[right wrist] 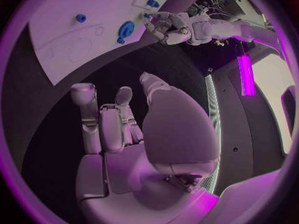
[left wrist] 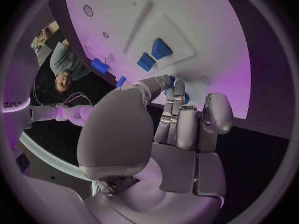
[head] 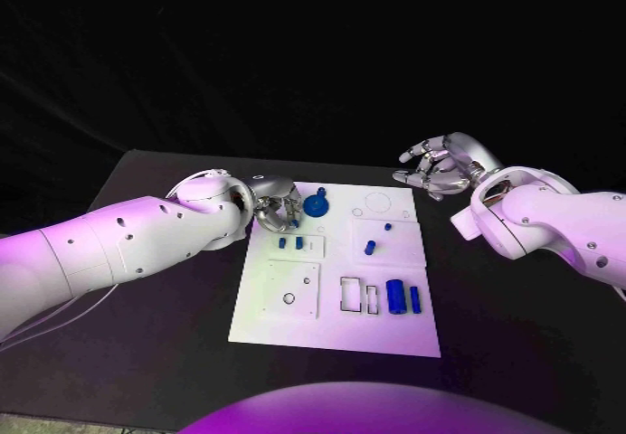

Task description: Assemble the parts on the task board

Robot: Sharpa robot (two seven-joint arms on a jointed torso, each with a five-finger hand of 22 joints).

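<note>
The white task board (head: 336,318) lies in the middle of the black table. My left hand (head: 277,208) hovers at the board's far left corner, beside a round blue part (head: 318,207). Its thumb and a finger pinch a small blue part (left wrist: 169,80), seen at the fingertips (right wrist: 147,16) in the right wrist view too. Two small blue blocks (head: 292,242) sit just in front of that hand. My right hand (head: 441,166) hangs over bare table off the board's far right corner, fingers loosely bent and holding nothing (right wrist: 118,129).
Two short blue pegs (head: 380,237) stand mid-board, and two blue cylinders (head: 403,295) lie near its right edge beside rectangular slots (head: 355,294). A square plate with small holes (head: 291,289) takes the board's near left. Dark table surrounds the board.
</note>
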